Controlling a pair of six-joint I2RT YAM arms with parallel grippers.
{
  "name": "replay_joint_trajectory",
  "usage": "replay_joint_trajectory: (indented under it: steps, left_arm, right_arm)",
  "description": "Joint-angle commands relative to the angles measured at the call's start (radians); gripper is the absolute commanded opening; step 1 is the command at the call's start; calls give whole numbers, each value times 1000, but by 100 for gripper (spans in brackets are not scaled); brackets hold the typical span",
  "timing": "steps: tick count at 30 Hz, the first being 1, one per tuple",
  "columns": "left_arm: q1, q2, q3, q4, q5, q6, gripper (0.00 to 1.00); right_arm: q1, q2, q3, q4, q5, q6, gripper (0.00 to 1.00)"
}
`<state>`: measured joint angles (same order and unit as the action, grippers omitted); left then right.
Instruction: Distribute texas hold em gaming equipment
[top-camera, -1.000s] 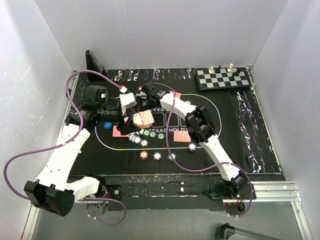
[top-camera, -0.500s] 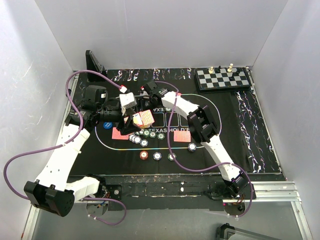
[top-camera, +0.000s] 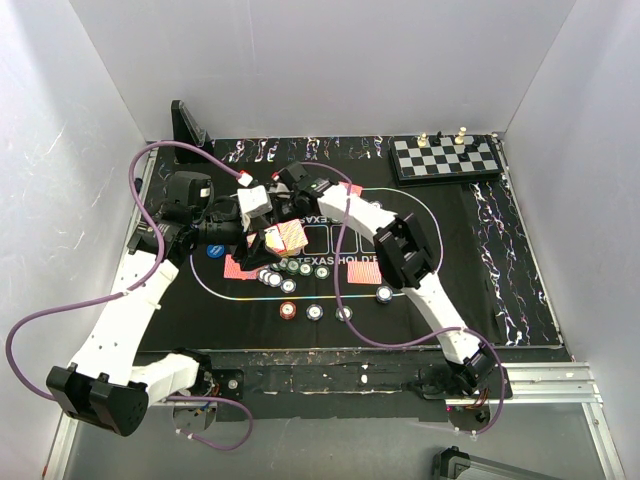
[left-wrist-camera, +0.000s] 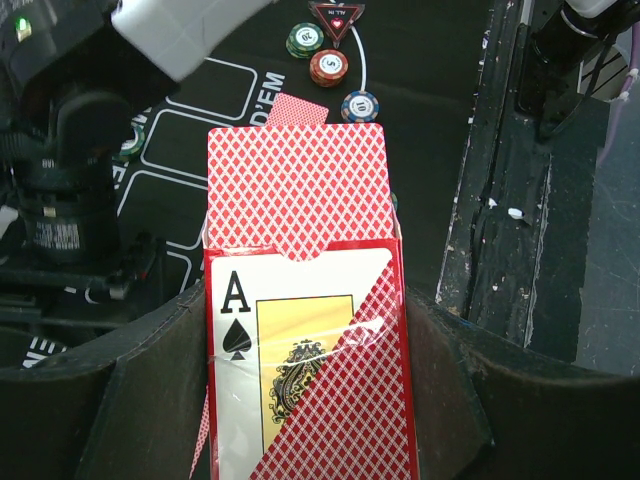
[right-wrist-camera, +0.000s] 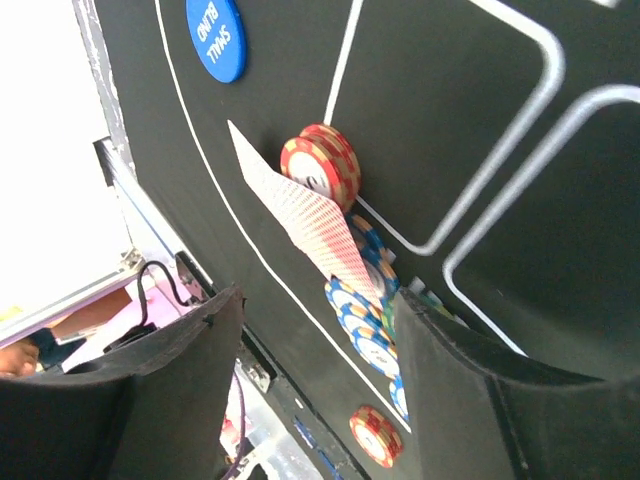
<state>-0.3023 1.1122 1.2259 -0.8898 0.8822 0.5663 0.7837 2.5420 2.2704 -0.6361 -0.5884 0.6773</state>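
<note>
Over the felt mat (top-camera: 462, 250), left fingers (left-wrist-camera: 140, 400) pinching red-patterned card box (left-wrist-camera: 300, 300) showing ace of spades, right fingers (right-wrist-camera: 170, 400) spread apart

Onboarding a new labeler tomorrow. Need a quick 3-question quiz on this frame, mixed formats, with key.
1. True or false: the left gripper is clamped on a red card box.
2. The blue disc in the right wrist view reads: A) DEALER B) SMALL BLIND C) BIG BLIND.
3. Fill in: in the top view, the chessboard sits in the far ____ corner.

Key: 1 true; 2 B; 3 right.
</note>
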Motion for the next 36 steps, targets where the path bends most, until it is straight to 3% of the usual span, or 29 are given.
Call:
replay_joint_trajectory:
  steps: [1, 4, 13, 21, 36]
  left_arm:
    - [6, -34, 4, 25, 23, 0, 0]
    - [6, -41, -15, 22, 24, 13, 0]
    - [8, -17, -49, 38, 44, 9, 0]
    - [8, -6, -74, 91, 50, -13, 0]
    - [6, 1, -49, 106, 60, -31, 0]
  right_arm:
    - [-101, -225, -104, 65, -30, 19, 74]
    - [-159, -354, -193, 66, -36, 19, 83]
    - [-308, -773, -602, 214, -146, 85, 87]
    - [-279, -1031, -919, 516, -313, 226, 89]
    - [-90, -911, -871, 527, -309, 209, 91]
